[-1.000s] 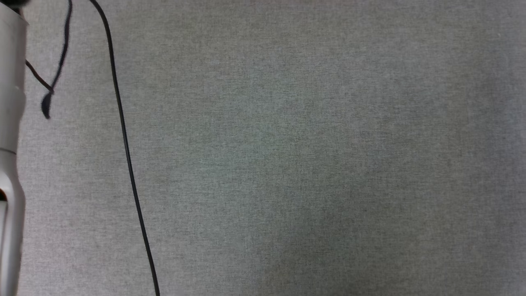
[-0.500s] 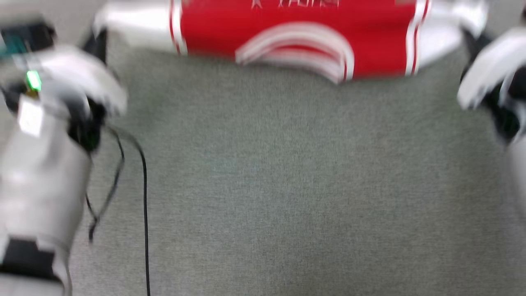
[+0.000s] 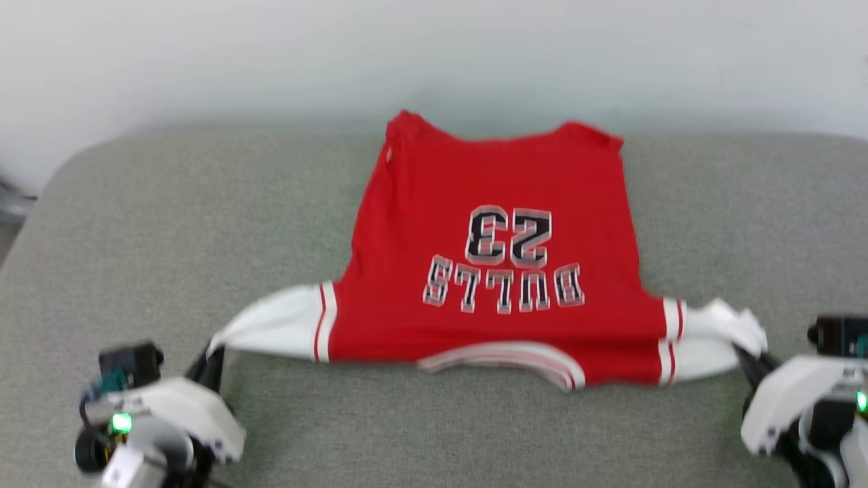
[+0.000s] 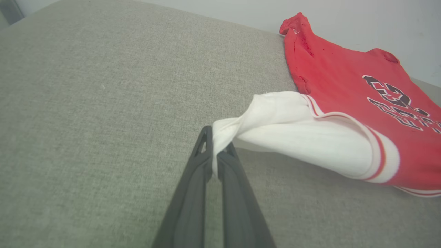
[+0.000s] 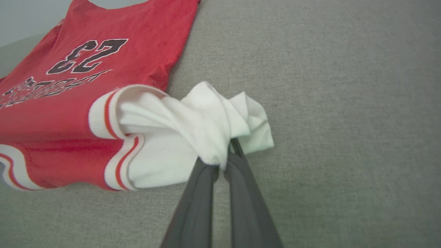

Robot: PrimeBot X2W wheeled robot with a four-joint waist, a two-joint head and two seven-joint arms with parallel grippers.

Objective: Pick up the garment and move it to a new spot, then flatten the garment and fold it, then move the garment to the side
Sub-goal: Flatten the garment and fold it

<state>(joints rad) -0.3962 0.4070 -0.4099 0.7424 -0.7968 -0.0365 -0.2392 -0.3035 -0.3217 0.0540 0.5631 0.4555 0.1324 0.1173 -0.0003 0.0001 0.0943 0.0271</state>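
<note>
The garment, a red jersey with white sleeves and upside-down "BULLS 23" lettering, lies spread on the grey padded surface, hem toward the wall and collar edge toward me. My left gripper is shut on the twisted tip of the white sleeve at the garment's left end; the left wrist view shows the cloth pinched between the left gripper's fingertips, beside the garment. My right gripper is shut on the bunched white sleeve at the right end. In the right wrist view the garment wraps over the right gripper.
A pale wall rises right behind the far edge of the padded surface. The surface's far left corner is rounded, with a dark gap beyond it. Bare grey fabric stretches left, right and in front of the garment.
The head camera has swung upward, from bare grey fabric and a black cable to the garment and both grippers. The garment itself has been carried across and lowered by both grippers.
</note>
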